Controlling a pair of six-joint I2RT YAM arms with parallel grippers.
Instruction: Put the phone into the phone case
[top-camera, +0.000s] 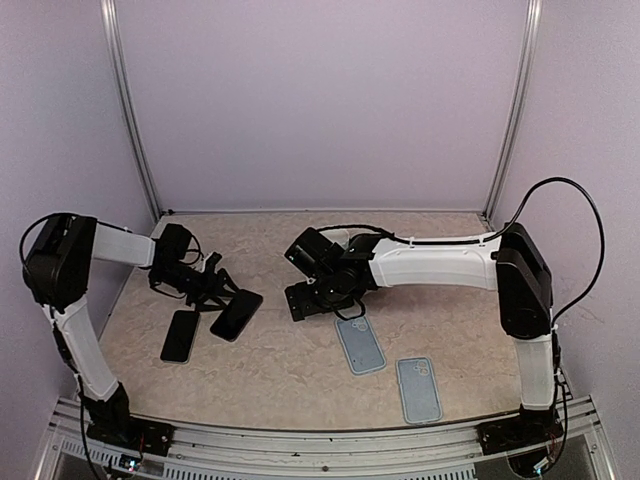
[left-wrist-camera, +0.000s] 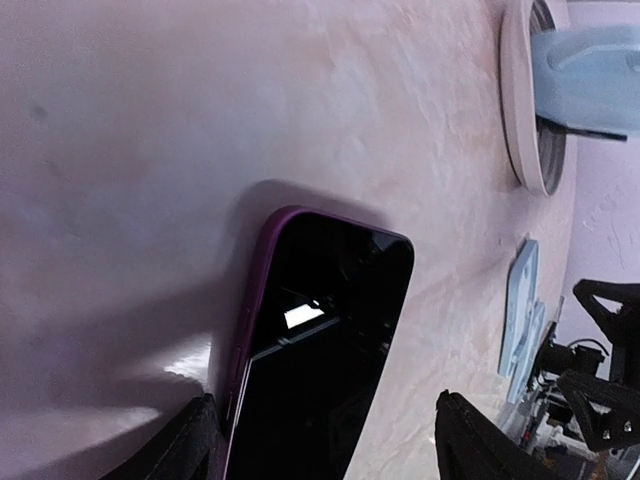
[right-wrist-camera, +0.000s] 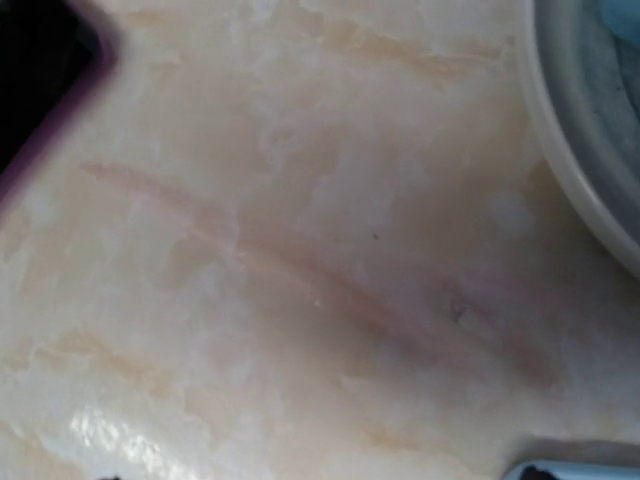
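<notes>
Left wrist view has the phone (left-wrist-camera: 320, 350) lying flat on the table (left-wrist-camera: 150, 120), screen up, with purple along its rim. The left gripper (left-wrist-camera: 325, 445) straddles its near end. The jaws stand wide, one finger at or against the purple edge and the other clear of the opposite edge, so nothing is gripped yet.

From overhead, this phone sits at 9 o'clock of the nearer phone case (top-camera: 360, 345). A second phone (top-camera: 180, 335) lies just beside it at 8 o'clock, and a second case (top-camera: 418, 390) lies at 4 o'clock of the first. The right gripper (top-camera: 303, 300) hovers low at 10 o'clock of the nearer case. Its jaws are open, and its own camera shows only bare table.

The step in hand looks like taking up the phone. Done well, the left arm would centre over the phone, close squarely on the two long edges and lift level, staying clear of the second phone at 8 o'clock. The right arm could steady the case.
</notes>
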